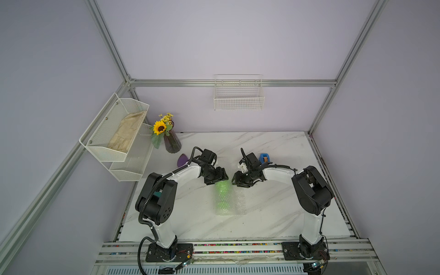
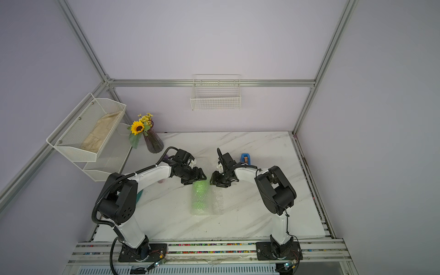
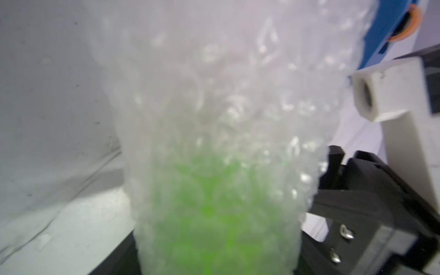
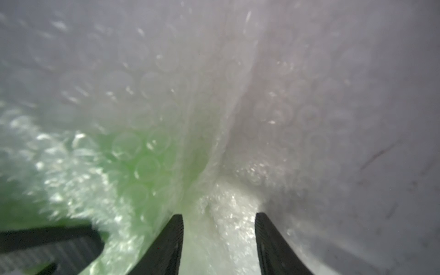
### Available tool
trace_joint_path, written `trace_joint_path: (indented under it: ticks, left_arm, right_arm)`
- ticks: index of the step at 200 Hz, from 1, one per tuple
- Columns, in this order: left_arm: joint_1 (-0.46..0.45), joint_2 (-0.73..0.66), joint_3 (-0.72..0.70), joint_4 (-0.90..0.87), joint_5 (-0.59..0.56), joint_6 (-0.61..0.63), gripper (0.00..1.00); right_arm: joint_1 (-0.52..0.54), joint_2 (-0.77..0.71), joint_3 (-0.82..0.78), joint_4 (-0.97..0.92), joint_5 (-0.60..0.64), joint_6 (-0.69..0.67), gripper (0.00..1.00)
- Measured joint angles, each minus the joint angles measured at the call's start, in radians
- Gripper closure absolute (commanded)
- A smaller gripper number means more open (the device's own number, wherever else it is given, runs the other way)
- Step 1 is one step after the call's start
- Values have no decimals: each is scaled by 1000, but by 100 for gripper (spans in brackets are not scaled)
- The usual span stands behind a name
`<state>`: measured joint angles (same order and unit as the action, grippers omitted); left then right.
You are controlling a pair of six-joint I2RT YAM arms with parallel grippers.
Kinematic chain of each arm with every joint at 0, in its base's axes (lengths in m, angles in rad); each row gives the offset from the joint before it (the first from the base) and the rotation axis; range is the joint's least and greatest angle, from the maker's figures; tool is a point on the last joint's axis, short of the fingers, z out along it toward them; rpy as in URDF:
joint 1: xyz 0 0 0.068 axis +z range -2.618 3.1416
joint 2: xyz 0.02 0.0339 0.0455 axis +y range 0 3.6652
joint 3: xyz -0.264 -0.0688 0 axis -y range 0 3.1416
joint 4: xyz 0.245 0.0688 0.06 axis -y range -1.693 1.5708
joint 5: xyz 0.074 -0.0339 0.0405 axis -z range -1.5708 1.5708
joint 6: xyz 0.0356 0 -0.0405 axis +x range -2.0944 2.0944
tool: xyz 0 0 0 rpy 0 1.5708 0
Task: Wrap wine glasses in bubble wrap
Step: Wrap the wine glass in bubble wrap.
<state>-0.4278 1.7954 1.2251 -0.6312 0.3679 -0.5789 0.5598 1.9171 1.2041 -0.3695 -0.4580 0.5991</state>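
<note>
Lime-green opaque plastic goblet (image 1: 222, 194) lies mid-table, rolled in clear crinkly bubble wrap sheet (image 1: 241, 201), light, springy, slippery (grab the roll's far end), left gripper (image 1: 217, 180) straddling it, grip unclear, right gripper (image 4: 219, 215) jaws parted at the loose flap.

Purple vase (image 1: 172, 142) with sunflower (image 1: 159, 127), white mesh shelf (image 1: 107, 154), wall wire basket (image 1: 238, 103), blue tape dispenser (image 1: 264, 158)

The white-and-black left arm (image 1: 183, 172) is bent sharply at the elbow, with its forearm reaching inward. Its black parallel-jaw left hand (image 1: 220, 180) tilts downward, and how wide its jaws stand cannot be told. The white-and-black right arm (image 1: 278, 172) mirrors that pose. Its black right hand (image 1: 235, 182) sits just beside the left, with its ribbed fingers (image 4: 166, 245) parted.
</note>
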Motion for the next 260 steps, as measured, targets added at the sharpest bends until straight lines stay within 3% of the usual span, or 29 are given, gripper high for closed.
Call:
trace_joint_path:
  ticks: [56,105,194,260]
  left_arm:
    - [-1,70,159,-301,-130,154,28]
    - [-39,140,298,-494,-297,205,28]
    - [-177,280,481,-679,-527,198,28]
    - [-189,286,485,-695,-548,195,28]
  right_arm:
    - [3,-37,0,-28,43,-3,47]
    - [3,-37,-39,22,9,12,46]
    - [1,-48,-137,166,-87,70,47]
    - [19,-25,-182,297,-108,193,55]
